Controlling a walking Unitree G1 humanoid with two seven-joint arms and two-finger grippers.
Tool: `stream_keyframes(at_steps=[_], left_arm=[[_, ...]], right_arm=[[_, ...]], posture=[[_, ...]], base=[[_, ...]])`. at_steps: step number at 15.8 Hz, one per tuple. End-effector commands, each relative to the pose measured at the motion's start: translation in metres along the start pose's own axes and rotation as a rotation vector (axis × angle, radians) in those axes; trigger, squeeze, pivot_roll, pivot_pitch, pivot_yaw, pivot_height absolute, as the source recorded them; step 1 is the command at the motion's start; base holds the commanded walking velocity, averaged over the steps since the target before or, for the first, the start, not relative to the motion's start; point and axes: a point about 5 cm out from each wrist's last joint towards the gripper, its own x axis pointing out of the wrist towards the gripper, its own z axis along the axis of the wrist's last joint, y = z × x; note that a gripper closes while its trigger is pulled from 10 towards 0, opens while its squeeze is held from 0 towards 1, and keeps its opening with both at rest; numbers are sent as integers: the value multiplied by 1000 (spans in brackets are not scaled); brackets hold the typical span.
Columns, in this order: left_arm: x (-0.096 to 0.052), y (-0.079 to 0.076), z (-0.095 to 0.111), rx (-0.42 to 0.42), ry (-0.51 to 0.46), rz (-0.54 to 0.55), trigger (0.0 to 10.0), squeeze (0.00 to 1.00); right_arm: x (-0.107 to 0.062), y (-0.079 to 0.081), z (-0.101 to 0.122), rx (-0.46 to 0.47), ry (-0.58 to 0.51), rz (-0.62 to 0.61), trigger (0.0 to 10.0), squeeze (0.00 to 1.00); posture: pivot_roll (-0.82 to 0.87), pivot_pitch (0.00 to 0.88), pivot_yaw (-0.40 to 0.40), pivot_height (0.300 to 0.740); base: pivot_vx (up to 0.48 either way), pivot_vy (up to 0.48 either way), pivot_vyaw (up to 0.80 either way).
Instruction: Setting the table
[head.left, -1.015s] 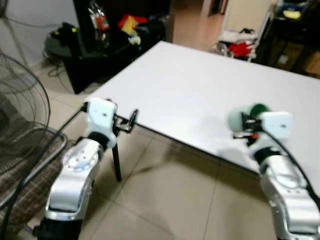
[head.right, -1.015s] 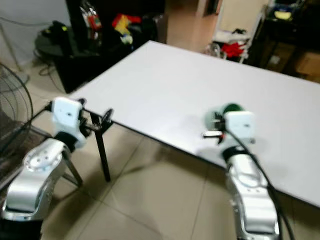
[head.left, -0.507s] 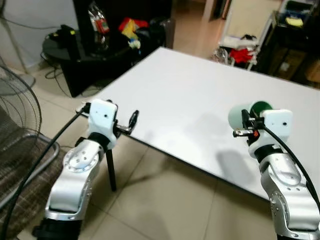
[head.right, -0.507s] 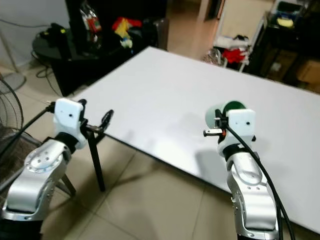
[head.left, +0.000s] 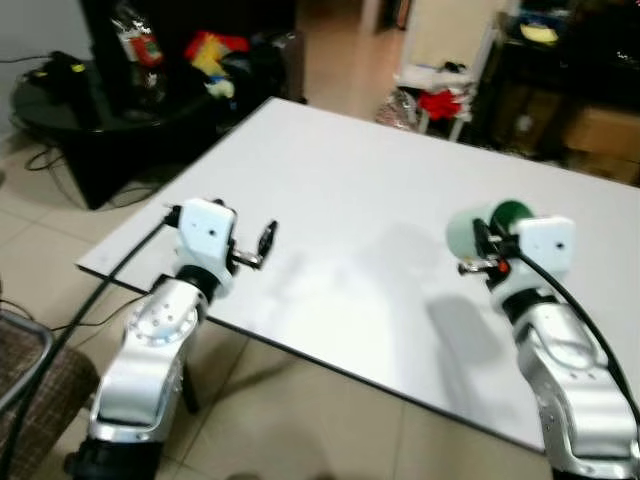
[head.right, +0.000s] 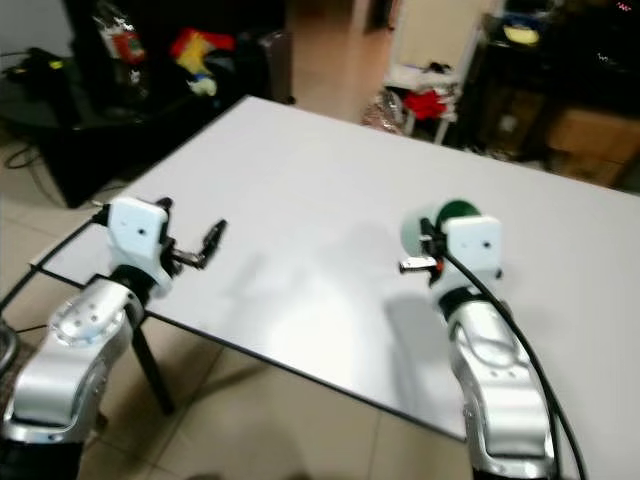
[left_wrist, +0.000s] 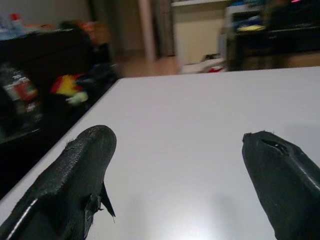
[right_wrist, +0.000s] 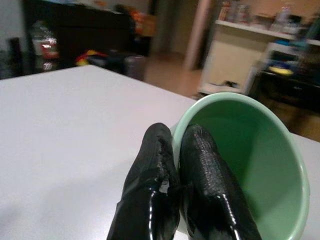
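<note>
Item: green cup (right_wrist: 240, 165), one, pale outside and darker within. We are holding it above the white worktop (head.left: 340, 190), toward 3 o'clock of the head view and short of the near edge. It is not touching the surface.

Right hand (right_wrist: 185, 200): we are clamping the cup's rim between the two black fingers (right_wrist: 150, 185), one inside the wall and one outside, pressed close together on it.

Left hand (left_wrist: 175, 170): we are carrying it with the fingers spread wide apart and nothing between them, hovering over the worktop's near corner at about 9 o'clock.

Orientation: the cup is lying tipped on its side. Its long axis is running roughly level, across the line of the right hand, and its mouth is pointing toward 3 o'clock and partly toward us, slightly upward in the wrist view.

Risks, as we are judging them: the grip is on the thin rim alone, so the cup could swing or slip if we move sharply. Released as it is, it would land on its side and could roll toward the worktop edge; we would need to turn it mouth-up first. Setting it close to the near edge would invite a knock from either arm.

Surroundings: dark furniture and coloured clutter (head.left: 210, 55) beyond the far corner, tiled floor (head.left: 300, 420) below.
</note>
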Motion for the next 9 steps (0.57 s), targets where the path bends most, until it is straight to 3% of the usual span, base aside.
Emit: stream_keyframes(at_steps=[1,6,9], left_arm=[[1,0,4,5,-13,1,10000,0],[-1,5,6,22,-15,9,10000,0],[-3,10,8,70,-5,-25,10000,0]], right_arm=[[1,-1,7,-15,-24,12,10000,0],[3,4,7,-20,-25,57,10000,0],[14,9,11,-15,-23,169,10000,0]], posture=[[72,0,-69,740],[84,0,-74,740],[96,0,-72,740]], base=[[349,0,0],[341,0,0],[0,0,0]])
